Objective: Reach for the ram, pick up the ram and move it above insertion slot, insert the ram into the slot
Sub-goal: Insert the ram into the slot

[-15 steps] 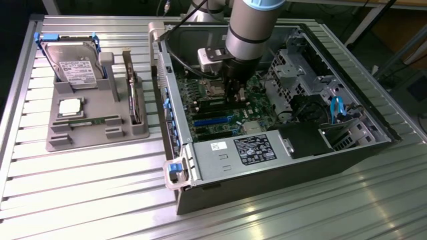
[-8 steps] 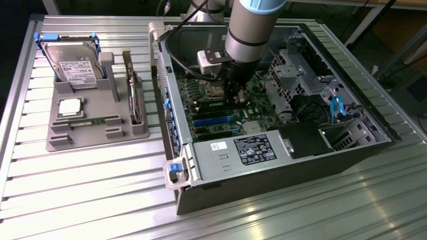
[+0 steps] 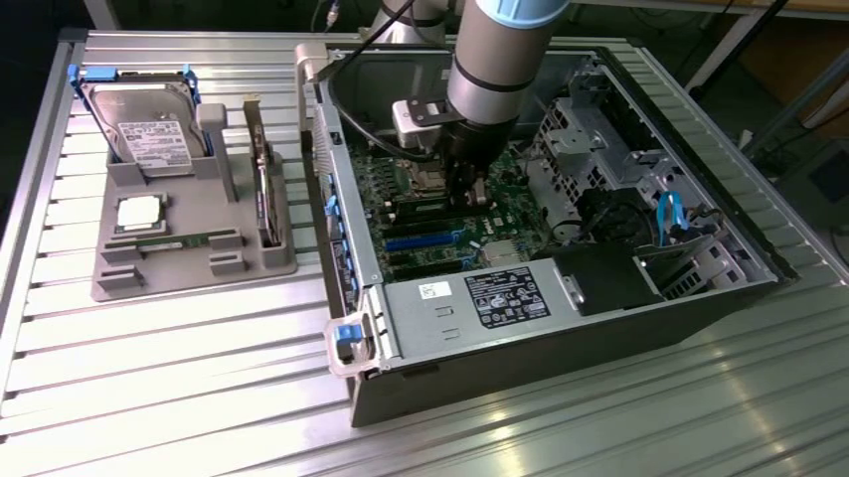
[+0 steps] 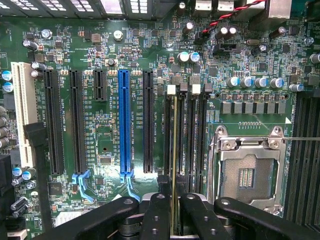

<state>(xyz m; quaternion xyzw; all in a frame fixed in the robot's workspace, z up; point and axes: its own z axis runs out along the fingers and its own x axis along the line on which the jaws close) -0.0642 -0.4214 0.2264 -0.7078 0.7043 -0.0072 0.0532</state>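
- Between the fingers (image 4: pixel 155 215) of your tool (image 4: pixel 173 212), clenched on it, the ram (image 4: pixel 174 150) stands on edge, lying along the slot (image 4: pixel 174 107) among the black memory sockets beside the processor socket (image 4: pixel 247 167).
- Keep the stick square to that slot and press straight down, so both pale end clips can close; I judge any tilt could jam it.
- Whether it is seated is hard to tell; the arm (image 3: pixel 498 70) covers the spot inside the computer case (image 3: pixel 398 343) on the table (image 3: pixel 173 378).
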